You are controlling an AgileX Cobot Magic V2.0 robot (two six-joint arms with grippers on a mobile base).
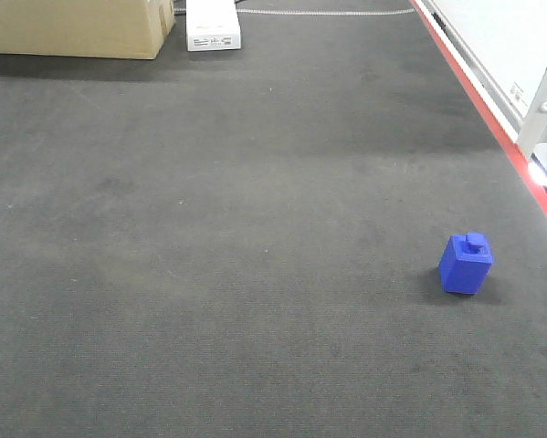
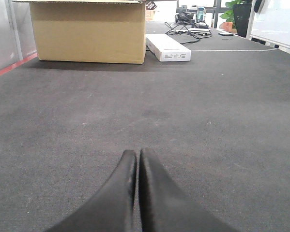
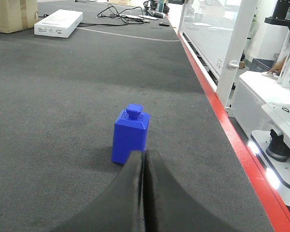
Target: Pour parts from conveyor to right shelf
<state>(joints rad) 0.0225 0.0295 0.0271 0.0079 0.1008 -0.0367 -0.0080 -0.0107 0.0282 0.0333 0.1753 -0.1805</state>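
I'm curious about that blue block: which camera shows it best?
The right wrist view: the blue block stands upright, close up, beyond the shut right gripper. The front view shows it small, near the red edge of the conveyor. The left wrist view misses it.

A blue block stands just ahead of the right gripper, open belt around it. Far ahead of the left gripper: cardboard box, white box.

Wide dark grey ribbed conveyor, red stripe down its right edge. Upright on it near that stripe, one small blue block, knob on top. Far back left, a cardboard box, a flat white box just beside it.
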